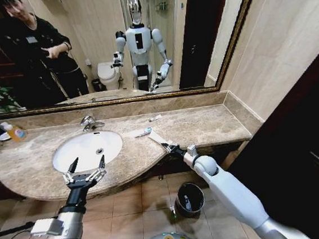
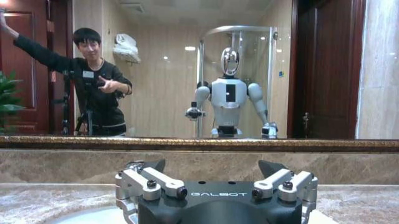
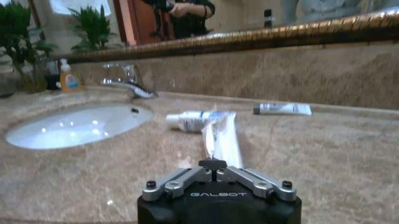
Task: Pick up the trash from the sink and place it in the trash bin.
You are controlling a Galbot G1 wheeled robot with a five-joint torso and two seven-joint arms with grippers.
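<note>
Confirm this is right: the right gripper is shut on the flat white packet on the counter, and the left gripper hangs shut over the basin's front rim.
Not quite: the left gripper is open, fingers spread, as the head view shows. The right gripper is indeed shut on the flat white packet.

Left end effector (image 2: 218, 179) open, fingers (image 2: 153, 179) spread wide, over marble bench (image 2: 44, 205) at sink (image 2: 93, 215) edge. Mirror (image 2: 187, 70) behind reflects robot and a person.
</note>
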